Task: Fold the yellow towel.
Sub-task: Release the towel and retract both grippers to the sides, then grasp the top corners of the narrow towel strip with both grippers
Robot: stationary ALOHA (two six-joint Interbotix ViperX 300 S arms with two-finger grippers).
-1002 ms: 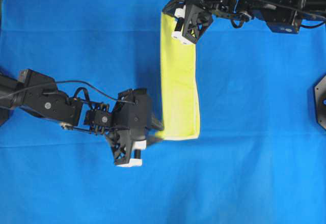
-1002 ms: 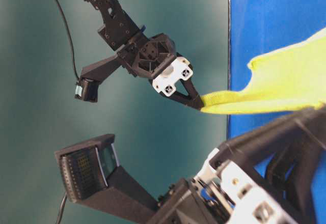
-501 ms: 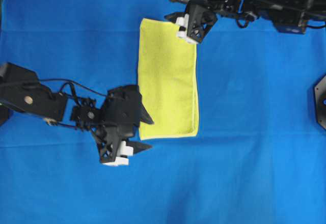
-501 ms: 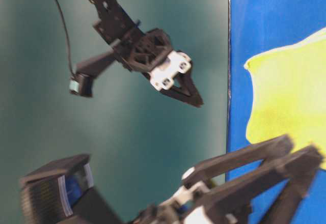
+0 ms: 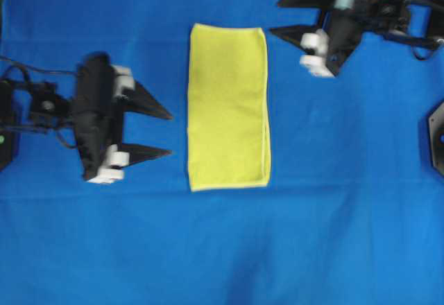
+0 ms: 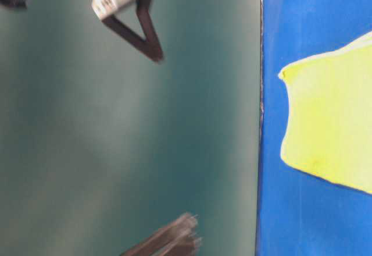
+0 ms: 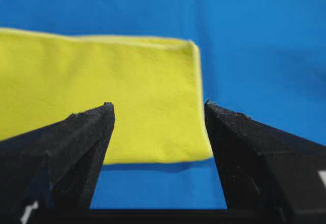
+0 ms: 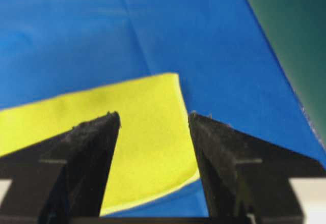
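My right tool (image 6: 152,45) shows motion-blurred at table level. The picture's right edge crops the bright yellow fuzzy towel (image 6: 331,122) there. My left tool (image 6: 174,240) is a smear.

No legible text or markings.

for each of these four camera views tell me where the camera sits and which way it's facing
Overhead exterior: above, looking straight down on the yellow towel on the blue cloth; left gripper and right gripper both show, open.
Table-level exterior: low at the cloth's edge, view turned sideways; blurred gripper parts.
Left wrist: behind its open fingers, facing a towel corner.
Right wrist: likewise, another corner.
All share the towel.
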